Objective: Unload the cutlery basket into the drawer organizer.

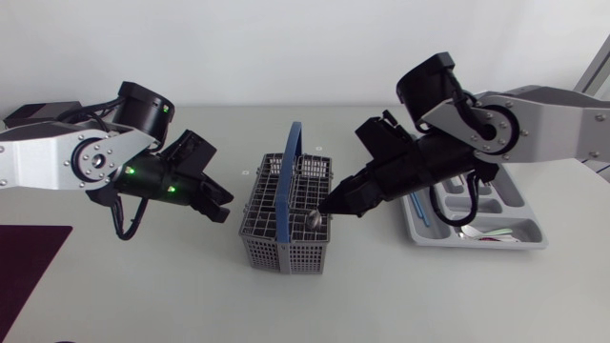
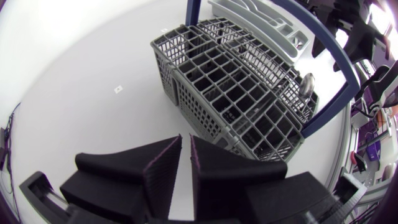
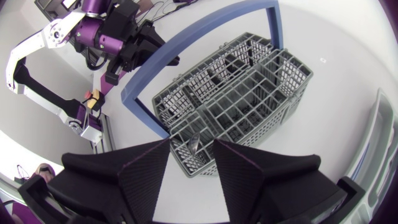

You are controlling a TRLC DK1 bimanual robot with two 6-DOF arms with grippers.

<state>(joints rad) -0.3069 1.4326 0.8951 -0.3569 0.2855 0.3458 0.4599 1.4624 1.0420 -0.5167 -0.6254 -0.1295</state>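
The grey cutlery basket with an upright blue handle stands mid-table. A metal spoon sticks up from its right compartment. My right gripper hovers right beside that spoon. In the right wrist view the gripper is open, and the spoon's end stands just ahead, between the fingertips, untouched. My left gripper hangs left of the basket. In the left wrist view the gripper shows a narrow gap with nothing in it, and the basket lies ahead. The grey drawer organizer lies at the right.
The organizer holds several pieces of cutlery, among them a blue-handled one. A dark purple mat lies at the table's front left corner. Bare table lies in front of the basket and between it and the organizer.
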